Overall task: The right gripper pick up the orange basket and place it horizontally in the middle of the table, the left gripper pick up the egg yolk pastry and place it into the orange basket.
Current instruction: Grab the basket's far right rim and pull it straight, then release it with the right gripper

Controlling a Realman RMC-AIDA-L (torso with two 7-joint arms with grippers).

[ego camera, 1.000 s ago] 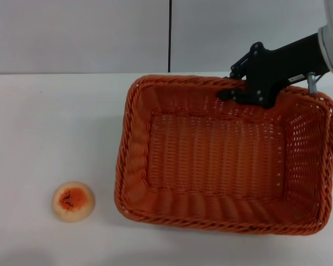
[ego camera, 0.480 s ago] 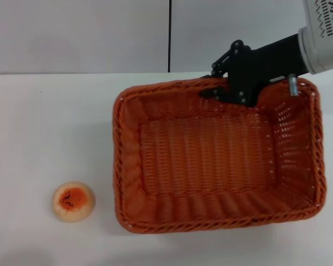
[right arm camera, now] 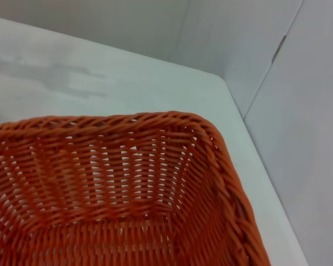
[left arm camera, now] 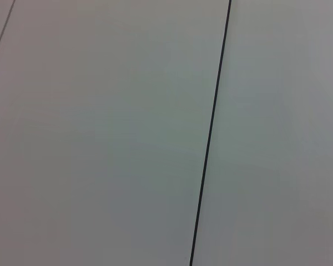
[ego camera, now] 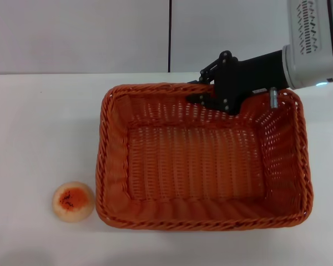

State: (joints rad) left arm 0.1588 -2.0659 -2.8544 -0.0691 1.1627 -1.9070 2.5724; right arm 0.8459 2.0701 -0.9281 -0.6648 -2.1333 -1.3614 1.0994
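The orange basket (ego camera: pixel 194 166) lies on the white table (ego camera: pixel 44 127) with its long sides running left to right, and it holds nothing. My right gripper (ego camera: pixel 196 90) is shut on the basket's far rim, right of that rim's middle, with its black wrist reaching in from the upper right. The right wrist view shows one inside corner of the basket (right arm camera: pixel 127 183) and the table (right arm camera: pixel 100 83) beyond it. The egg yolk pastry (ego camera: pixel 73 201) sits on the table just off the basket's near left corner, apart from it. The left gripper is out of view.
A grey wall with a dark vertical seam (ego camera: pixel 170 36) stands behind the table's far edge. The left wrist view shows only that wall and its seam (left arm camera: pixel 211 133). Open tabletop stretches left of the basket.
My right gripper has moved left with the basket, which has slid left and turned so its long sides now run parallel to the table's edge. The pastry has not moved.
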